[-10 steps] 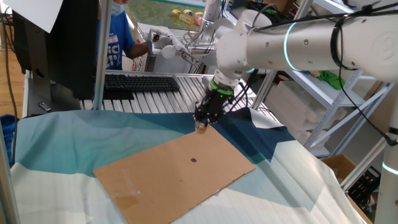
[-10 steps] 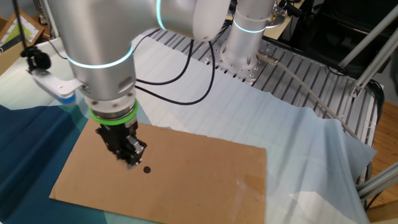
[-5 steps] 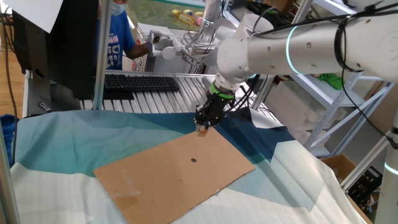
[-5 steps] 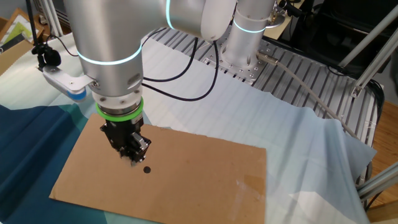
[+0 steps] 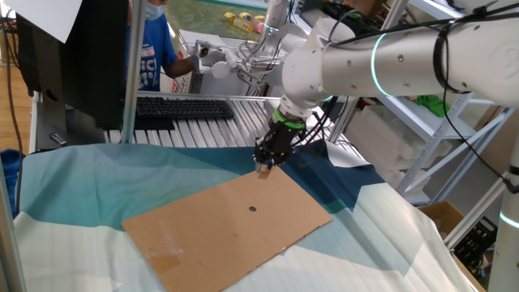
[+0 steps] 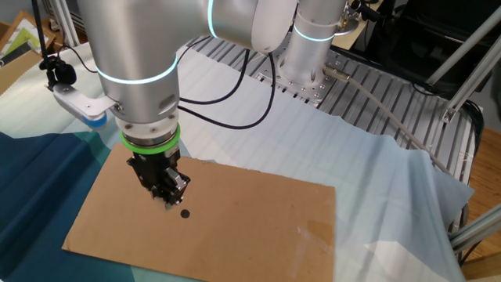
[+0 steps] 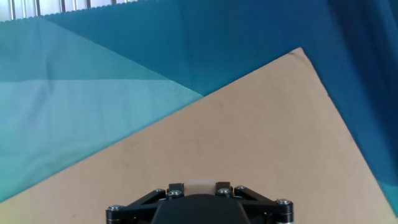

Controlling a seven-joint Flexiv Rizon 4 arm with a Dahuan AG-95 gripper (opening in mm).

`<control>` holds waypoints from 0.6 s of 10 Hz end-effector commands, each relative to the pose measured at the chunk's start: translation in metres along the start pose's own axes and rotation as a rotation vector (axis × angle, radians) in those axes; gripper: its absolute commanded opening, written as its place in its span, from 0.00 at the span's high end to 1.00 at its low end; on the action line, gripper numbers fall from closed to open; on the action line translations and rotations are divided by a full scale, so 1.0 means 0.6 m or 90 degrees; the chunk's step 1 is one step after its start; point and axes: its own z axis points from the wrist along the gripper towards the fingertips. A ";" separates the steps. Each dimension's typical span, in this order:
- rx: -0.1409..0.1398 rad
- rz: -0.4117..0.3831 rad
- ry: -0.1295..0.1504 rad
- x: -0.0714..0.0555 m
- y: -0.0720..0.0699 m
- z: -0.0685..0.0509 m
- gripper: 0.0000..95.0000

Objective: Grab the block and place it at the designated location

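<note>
Tan wooden block (image 5: 263, 169) sat pinched in my gripper (image 5: 263, 168) — jaws narrowed on it — above the cardboard sheet (image 5: 227, 219), at about one o'clock from the dark dot (image 5: 252, 208).

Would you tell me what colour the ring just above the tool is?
Bright green ring, clearest in the other fixed view.

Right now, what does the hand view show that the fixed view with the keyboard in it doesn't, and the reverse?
Only the hand view: the small tan wooden block seen close between the black two-finger gripper's jaws. Only that fixed view: the small dark round dot, the white robot arm, a black keyboard and a person in blue. Both: the flat brown cardboard sheet on the blue cloth, with block and gripper near its corner.
</note>
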 end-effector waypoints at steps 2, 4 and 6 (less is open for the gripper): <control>0.043 -0.003 0.022 0.000 0.000 0.000 1.00; 0.073 -0.006 0.058 0.000 0.000 0.000 1.00; 0.078 -0.006 0.066 0.000 0.000 0.000 1.00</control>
